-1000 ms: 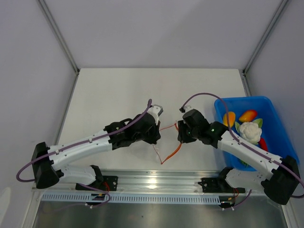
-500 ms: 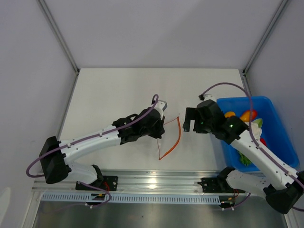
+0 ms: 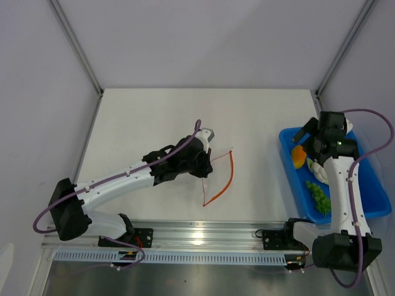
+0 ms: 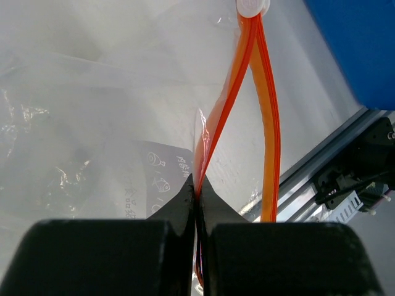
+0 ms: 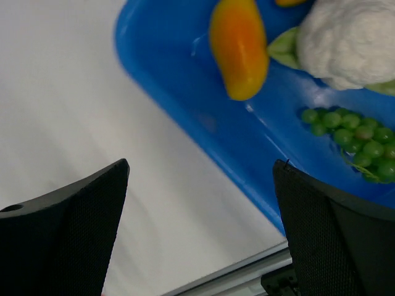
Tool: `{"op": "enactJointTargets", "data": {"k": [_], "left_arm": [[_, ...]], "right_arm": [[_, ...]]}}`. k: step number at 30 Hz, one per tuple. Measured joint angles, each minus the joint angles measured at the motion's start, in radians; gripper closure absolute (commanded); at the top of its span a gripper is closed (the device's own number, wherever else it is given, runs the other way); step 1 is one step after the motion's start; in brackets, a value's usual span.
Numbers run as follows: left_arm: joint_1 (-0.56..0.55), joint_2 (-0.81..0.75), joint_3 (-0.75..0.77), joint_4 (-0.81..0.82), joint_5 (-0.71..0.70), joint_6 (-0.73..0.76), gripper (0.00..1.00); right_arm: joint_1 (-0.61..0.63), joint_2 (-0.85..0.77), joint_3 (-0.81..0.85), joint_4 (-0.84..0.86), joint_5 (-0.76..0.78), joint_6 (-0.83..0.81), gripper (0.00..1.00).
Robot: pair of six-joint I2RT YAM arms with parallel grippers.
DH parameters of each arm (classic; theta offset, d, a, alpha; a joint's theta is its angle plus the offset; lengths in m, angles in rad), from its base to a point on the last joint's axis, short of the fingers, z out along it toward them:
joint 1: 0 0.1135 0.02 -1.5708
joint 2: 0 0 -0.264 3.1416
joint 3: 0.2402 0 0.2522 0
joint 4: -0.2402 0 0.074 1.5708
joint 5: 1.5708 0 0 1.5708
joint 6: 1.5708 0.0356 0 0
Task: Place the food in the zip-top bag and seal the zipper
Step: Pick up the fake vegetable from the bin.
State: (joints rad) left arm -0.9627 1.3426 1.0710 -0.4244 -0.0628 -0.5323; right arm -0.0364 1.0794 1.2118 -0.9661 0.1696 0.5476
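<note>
Two changes: right fingers (image 5: 62,228) have left the zip-top bag (image 4: 92,111) and now hang spread wide over the blue bin (image 5: 185,105), above the orange fruit (image 5: 237,49). Left fingers (image 4: 179,203) still pinch the zipper (image 4: 270,142), mouth gaping above the table (image 3: 154,117). Loading starts now, I'd say.

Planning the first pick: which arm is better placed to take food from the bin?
Right: the right hand hovers open at the blue bin, near the orange-yellow fruit; the left hand is shut on the zipper.
</note>
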Motion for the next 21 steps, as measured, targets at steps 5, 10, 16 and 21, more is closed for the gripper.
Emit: {"op": "enactJointTargets", "data": {"k": [5, 10, 16, 21], "left_arm": [[0.006, -0.053, -0.035, 0.002, 0.048, 0.0, 1.0], [0.006, -0.09, -0.046, -0.002, 0.089, 0.001, 0.99], [0.006, -0.12, -0.061, -0.003, 0.105, 0.001, 0.99], [0.006, -0.122, -0.063, -0.004, 0.129, 0.0, 0.99]], "right_arm": [[-0.198, 0.074, -0.048, 0.013, 0.033, 0.006, 0.0], [-0.285, 0.084, -0.113, 0.051, 0.064, 0.03, 0.01], [-0.355, 0.116, -0.166, 0.127, 0.075, 0.064, 0.01], [-0.399, 0.154, -0.192, 0.155, 0.089, 0.086, 0.01]]}}
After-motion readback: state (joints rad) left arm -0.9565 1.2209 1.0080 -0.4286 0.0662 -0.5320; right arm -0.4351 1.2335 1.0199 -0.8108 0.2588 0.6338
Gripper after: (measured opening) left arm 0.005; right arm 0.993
